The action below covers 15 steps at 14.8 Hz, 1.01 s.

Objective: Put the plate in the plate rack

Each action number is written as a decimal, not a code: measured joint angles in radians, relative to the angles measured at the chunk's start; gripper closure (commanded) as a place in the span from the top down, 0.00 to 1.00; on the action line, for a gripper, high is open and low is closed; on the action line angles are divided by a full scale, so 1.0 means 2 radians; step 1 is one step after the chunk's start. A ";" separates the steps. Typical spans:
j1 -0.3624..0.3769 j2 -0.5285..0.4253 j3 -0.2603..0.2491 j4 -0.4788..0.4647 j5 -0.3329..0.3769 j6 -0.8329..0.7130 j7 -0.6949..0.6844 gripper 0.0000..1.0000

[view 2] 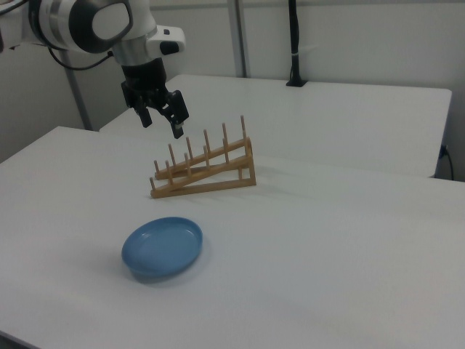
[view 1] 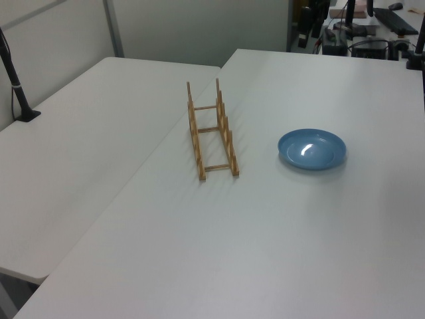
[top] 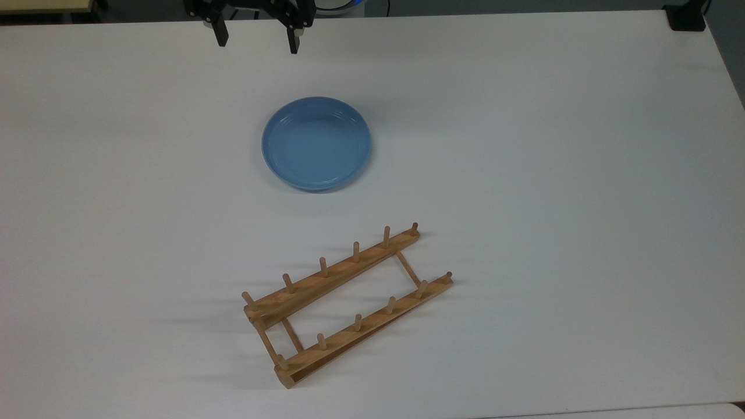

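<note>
Plate point(top: 316, 144) lies flat, well apart from plate rack point(top: 348, 301).

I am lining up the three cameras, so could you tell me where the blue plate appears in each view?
Top view: the plate lies centre, above the plate rack.
Left view: plate right of centre, to the rack's right.
Right view: plate lower left, below the rack.
Shared landmark: the rack.
</note>
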 measured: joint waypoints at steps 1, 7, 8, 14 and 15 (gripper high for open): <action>0.002 0.000 0.001 0.000 0.000 0.000 0.000 1.00; 0.009 0.001 0.001 -0.005 0.000 0.000 0.001 1.00; 0.009 0.001 0.001 -0.005 0.000 0.000 0.001 1.00; 0.009 0.001 0.001 -0.005 -0.008 -0.007 -0.061 1.00; 0.009 0.001 0.001 -0.005 -0.017 -0.019 -0.099 1.00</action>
